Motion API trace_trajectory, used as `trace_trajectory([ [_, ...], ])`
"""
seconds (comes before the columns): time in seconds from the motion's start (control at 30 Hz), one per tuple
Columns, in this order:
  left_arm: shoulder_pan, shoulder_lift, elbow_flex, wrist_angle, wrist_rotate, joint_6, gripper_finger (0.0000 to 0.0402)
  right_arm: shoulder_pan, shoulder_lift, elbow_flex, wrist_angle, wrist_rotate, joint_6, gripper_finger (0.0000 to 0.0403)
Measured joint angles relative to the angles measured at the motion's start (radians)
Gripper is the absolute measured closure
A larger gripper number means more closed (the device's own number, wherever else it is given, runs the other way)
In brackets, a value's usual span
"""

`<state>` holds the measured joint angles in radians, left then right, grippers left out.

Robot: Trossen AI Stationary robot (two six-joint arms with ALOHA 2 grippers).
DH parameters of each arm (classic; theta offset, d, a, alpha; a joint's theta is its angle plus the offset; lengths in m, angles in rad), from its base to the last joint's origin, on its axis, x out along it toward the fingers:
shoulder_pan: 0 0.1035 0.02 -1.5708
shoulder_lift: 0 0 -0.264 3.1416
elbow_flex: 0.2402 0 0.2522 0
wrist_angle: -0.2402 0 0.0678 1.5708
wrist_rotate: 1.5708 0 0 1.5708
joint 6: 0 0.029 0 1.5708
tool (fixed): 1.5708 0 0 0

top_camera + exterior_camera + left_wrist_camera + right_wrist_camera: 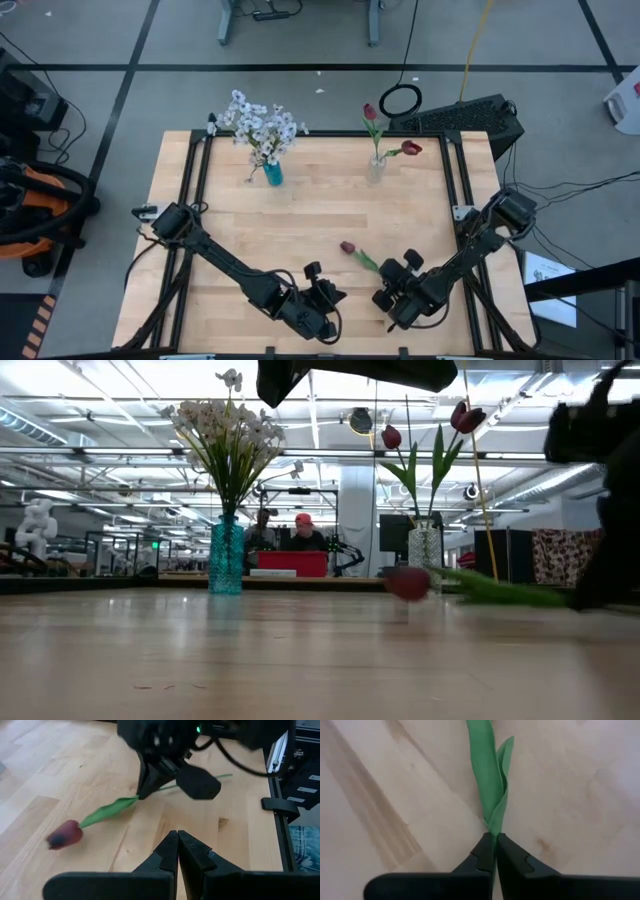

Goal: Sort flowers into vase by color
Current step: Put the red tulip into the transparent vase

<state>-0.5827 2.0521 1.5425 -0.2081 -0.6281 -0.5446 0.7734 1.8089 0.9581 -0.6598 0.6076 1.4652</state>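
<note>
- High view: the wooden table carries two vases along its far edge. The blue vase on the left holds the sprays of white blossoms; I count a full bunch but cannot separate the sprays here. The clear vase to its right holds two red tulips, one upright and one leaning toward the right. A third tulip is held just off the table near the front, its bud pointing left and its stem running to the right gripper. The left gripper sits near the front edge, just beside the right one, and waits.
- Low view: the white bunch stands in the blue vase and two tulips stand in the clear vase. The third tulip hangs just above the table in front of the clear vase, with its green stem stretching to the right.
- Left wrist view: the left gripper is clenched on nothing, fingers pressed together. Beyond it the held tulip shows with its leaf, and the right arm's gripper stands over the stem.
- Right wrist view: the right gripper is pinched tight on the tulip stem, right where the leaf folds.
- Progress, as I judge it: the white flowers look sorted and two tulips are placed. One tulip is left; it is gripped and slightly lifted, and it has yet to go into the clear vase.
</note>
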Motion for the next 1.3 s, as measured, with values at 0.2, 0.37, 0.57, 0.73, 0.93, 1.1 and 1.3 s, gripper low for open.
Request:
trace_trajectory([
  [0.2,0.0,0.0,0.0,0.026,0.006,0.009,0.0385,0.017,-0.123,0.0,0.003,0.05,-0.117,0.0401],
  [0.37,0.0,0.0,0.0,0.053,0.082,0.008,0.0384,0.057,-0.283,0.0,-0.002,0.177,-0.241,0.0402],
  [0.57,-0.007,-0.001,0.001,0.081,0.104,0.011,0.0374,0.134,-0.449,0.001,0.015,0.461,-0.387,0.0402],
  [0.73,-0.007,-0.001,0.001,0.114,0.047,0.089,0.0334,0.188,-0.489,0.003,0.08,0.701,-0.496,0.0403],
  [0.93,0.016,-0.001,0.001,0.3,-0.097,0.208,0.0264,0.197,-0.445,0.003,0.173,0.782,-0.528,0.0403],
  [1.1,0.017,-0.001,0.001,0.414,-0.115,0.303,0.0199,0.197,-0.394,0.003,0.314,0.782,-0.617,0.0403],
  [1.3,0.021,-0.001,0.001,0.553,-0.178,0.4,0.0142,0.197,-0.359,0.003,0.486,0.733,-0.807,0.0402],
])
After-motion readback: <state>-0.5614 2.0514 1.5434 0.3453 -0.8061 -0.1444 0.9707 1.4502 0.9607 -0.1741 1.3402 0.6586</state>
